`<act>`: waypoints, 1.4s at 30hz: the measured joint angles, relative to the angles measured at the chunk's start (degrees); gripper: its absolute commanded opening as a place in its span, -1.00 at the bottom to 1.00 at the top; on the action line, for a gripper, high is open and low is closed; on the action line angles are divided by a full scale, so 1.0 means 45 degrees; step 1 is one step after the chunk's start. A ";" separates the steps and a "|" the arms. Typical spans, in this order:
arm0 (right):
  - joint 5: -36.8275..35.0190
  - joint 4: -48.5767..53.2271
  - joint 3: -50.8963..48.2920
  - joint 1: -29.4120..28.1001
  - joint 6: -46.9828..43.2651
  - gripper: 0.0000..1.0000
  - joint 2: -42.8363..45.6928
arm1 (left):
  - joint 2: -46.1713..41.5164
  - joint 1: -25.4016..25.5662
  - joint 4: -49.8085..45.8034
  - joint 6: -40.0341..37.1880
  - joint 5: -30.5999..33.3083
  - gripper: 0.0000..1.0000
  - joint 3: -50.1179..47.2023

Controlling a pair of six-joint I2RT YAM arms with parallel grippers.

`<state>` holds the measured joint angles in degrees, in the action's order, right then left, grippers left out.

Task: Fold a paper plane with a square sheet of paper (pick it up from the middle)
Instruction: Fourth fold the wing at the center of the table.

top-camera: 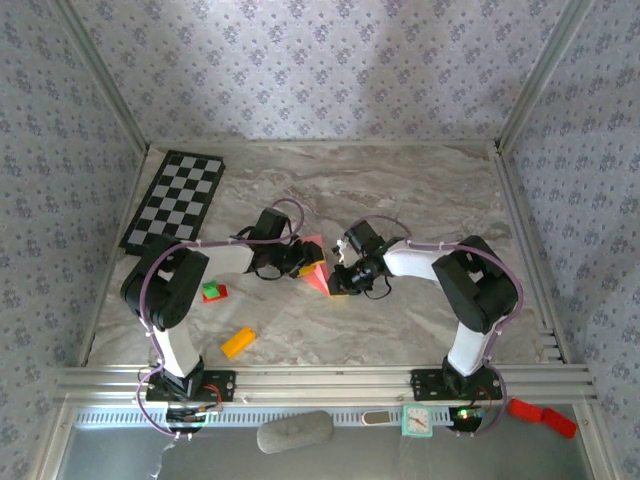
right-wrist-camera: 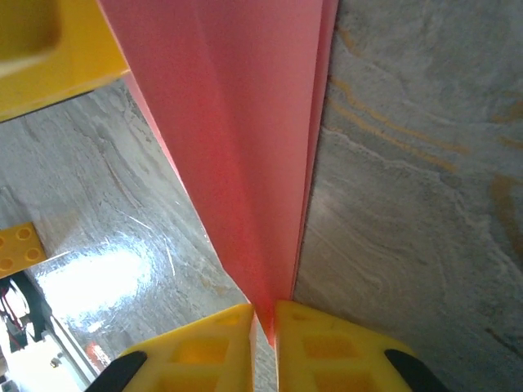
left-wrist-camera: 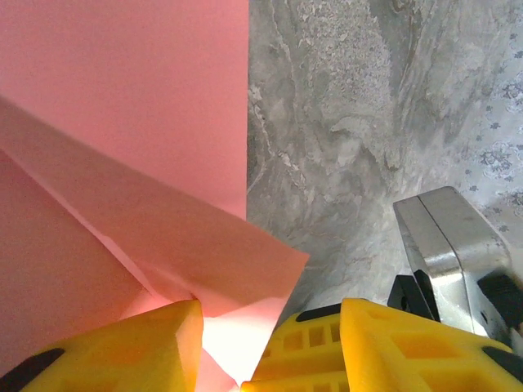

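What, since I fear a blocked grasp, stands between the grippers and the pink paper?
Nothing visible does. The right gripper is shut on the folded sheet of paper, and a corner of it lies between the open fingers of the left gripper. The orange block and red-and-green block lie apart from it.

You're looking into a robotics lab test cell, not a lived-in room. Patterned panel walls [top-camera: 320, 70] box in a marble-look worktop [top-camera: 400, 190], held by bare aluminium posts [top-camera: 108, 85]. At six o'clock an aluminium rail [top-camera: 320, 380] carries two bolted-down arms, the left arm [top-camera: 175, 290] and right arm [top-camera: 475, 285], looped with loose cables, each ending in a yellow pincer: left pincer [top-camera: 300, 262], right pincer [top-camera: 340, 280]. A checkerboard [top-camera: 175, 200] lies at ten o'clock. Toy blocks [top-camera: 238, 342] sit at seven o'clock, and a small clock [top-camera: 417, 420] stands at five o'clock.
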<state>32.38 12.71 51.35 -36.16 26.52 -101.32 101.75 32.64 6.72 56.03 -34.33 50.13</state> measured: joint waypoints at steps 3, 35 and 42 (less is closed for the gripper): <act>-0.0015 0.0000 0.0000 0.0000 -0.0015 -0.75 -0.0019 | 0.0000 0.0010 0.0000 0.0000 0.0000 -0.04 0.0000; 0.0573 -0.0578 -0.0262 0.0291 -0.0044 -0.79 -0.0165 | 0.0452 0.0199 0.0855 0.0238 -0.0602 -0.06 0.0335; 0.0573 -0.0573 -0.0262 0.0306 -0.0044 -0.74 -0.0165 | 0.0733 0.0199 0.0826 0.0243 -0.0554 -0.06 0.0525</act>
<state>34.96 10.13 50.17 -34.79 26.33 -102.06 105.06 33.54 10.44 57.12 -36.82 52.49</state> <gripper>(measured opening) 0.121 0.469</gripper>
